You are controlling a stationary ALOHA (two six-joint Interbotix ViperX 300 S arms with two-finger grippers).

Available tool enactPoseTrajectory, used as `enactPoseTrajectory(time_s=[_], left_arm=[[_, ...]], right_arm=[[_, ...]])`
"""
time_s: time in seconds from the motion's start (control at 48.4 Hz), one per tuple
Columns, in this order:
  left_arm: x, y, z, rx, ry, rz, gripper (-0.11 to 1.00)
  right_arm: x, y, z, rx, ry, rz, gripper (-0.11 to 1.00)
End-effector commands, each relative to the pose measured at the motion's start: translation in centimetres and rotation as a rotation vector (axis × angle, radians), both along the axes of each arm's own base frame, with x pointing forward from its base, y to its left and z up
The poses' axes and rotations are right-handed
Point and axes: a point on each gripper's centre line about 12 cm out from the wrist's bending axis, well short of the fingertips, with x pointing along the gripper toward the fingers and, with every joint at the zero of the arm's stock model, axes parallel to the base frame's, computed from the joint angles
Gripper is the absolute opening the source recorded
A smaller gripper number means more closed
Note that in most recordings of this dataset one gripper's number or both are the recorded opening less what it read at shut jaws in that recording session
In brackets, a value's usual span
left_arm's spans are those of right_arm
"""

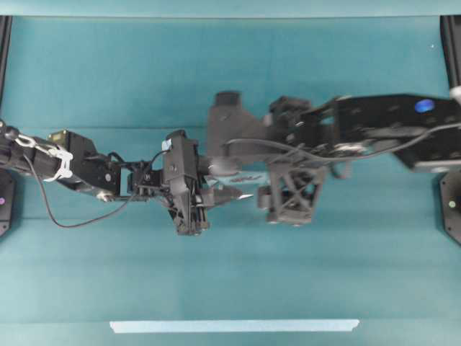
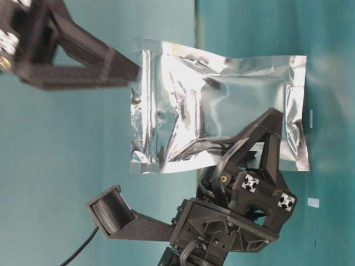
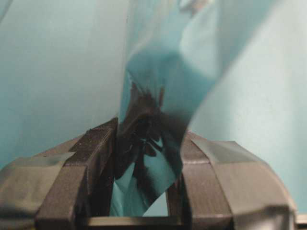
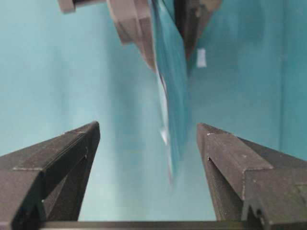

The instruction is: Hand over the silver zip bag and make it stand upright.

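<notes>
Midair, over the teal table (image 1: 238,274), the silver zip bag (image 2: 211,113) hangs between the 2 arms, off the surface. Left gripper (image 3: 144,158) is clamped on 1 edge of the bag; in the left wrist view the foil is pinched between both fingers (image 3: 93,167) and rises crumpled above them. Right gripper (image 4: 146,158) has its fingers (image 4: 230,158) spread wide apart, 1 on each side of the bag's free edge, not touching it. In the overhead view the bag (image 1: 234,189) shows only as a thin edge-on sliver between the 2 grippers at table centre. Table-level view: crinkled foil with a darker reflective centre, sealed border around it. Pale tape strip (image 1: 234,326) lies along the near table edge, well apart. Small white scrap (image 2: 313,203) rests on the table surface.
</notes>
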Motion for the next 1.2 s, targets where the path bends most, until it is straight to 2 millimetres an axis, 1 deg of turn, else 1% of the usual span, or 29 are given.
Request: enactPoseTrajectory(time_s=[0.0, 0.269, 0.537, 0.785, 1.033, 1.178], left_arm=[[0.2, -0.6, 0.4, -0.002, -0.009, -0.014, 0.29], [0.1, -0.6, 0.3, -0.001, -0.008, -0.015, 0.29], [0.1, -0.6, 0.4, 0.000, -0.009, -0.016, 0.29], [0.1, -0.6, 0.6, 0.000, -0.014, -0.017, 0.29], [0.1, -0.6, 0.6, 0.000, -0.005, -0.017, 0.29], [0.2, -0.6, 0.8, 0.002, -0.009, -0.018, 0.29]], right_arm=[[-0.9, 0.0, 1.8, 0.001, -0.060, -0.008, 0.84], [-2.2, 0.0, 1.8, 0.018, -0.099, -0.040, 0.84], [-3.8, 0.0, 2.3, 0.023, -0.206, -0.040, 0.84], [-5.5, 0.0, 2.2, 0.025, -0.291, -0.039, 0.84], [-6.6, 0.1, 2.8, 0.027, -0.413, -0.034, 0.84], [-7.2, 0.1, 2.5, 0.030, -0.446, -0.033, 0.84]])
